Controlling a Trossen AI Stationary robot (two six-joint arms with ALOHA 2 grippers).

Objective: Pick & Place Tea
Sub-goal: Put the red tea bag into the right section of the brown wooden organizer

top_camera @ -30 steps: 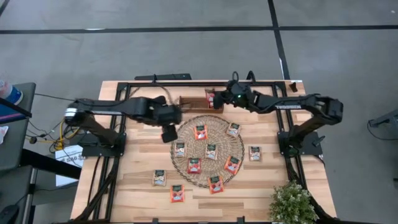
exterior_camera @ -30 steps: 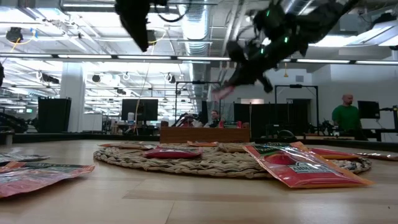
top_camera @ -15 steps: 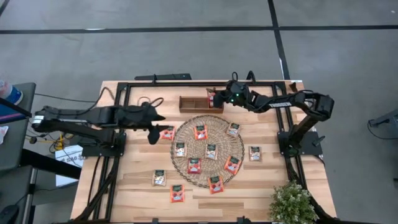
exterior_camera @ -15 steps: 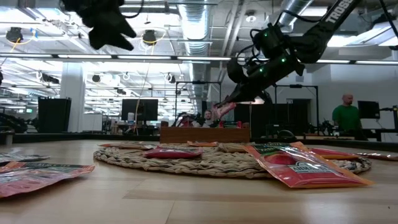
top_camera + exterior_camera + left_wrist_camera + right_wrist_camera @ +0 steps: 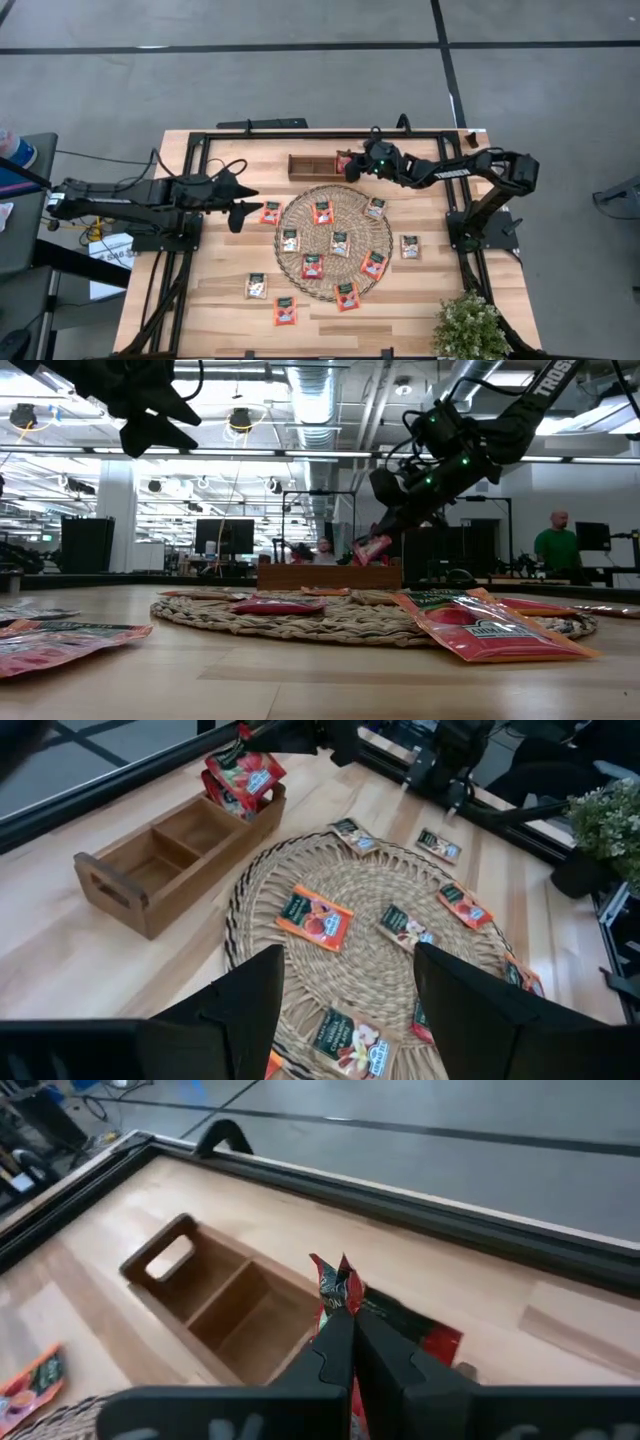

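My right gripper [image 5: 352, 162] is shut on a red tea packet [image 5: 370, 548] over the right end of the small wooden tray [image 5: 312, 166] at the table's far side. Another red packet [image 5: 432, 1342] lies in that end compartment. Several tea packets lie flat on the round woven mat [image 5: 300, 205]. Others lie on the bare wood around it, one [image 5: 270, 212] just left of the mat. My left gripper [image 5: 240, 205] hangs open above the table left of that packet, with nothing between its fingers [image 5: 250, 1010]. My right gripper pinches the red packet between its two shut fingers [image 5: 330, 1352], with one edge [image 5: 335, 1280] sticking out past the fingertips. The fingers slant down from the table's right side. The packet hangs tilted just above the tray's rim [image 5: 330, 567]; I cannot tell whether it touches the tray.
A black metal frame [image 5: 300, 135] runs along the table's far edge and both sides. A potted plant [image 5: 468, 328] stands at the near right corner. People sit and stand in the room beyond the table [image 5: 555, 545].
My left gripper has drawn back from the mat's left rim toward the table's left edge, sinking and tipping up toward level, still open; the red packet beside the mat now shows. My right gripper has sunk with its packet toward the tray's right end.
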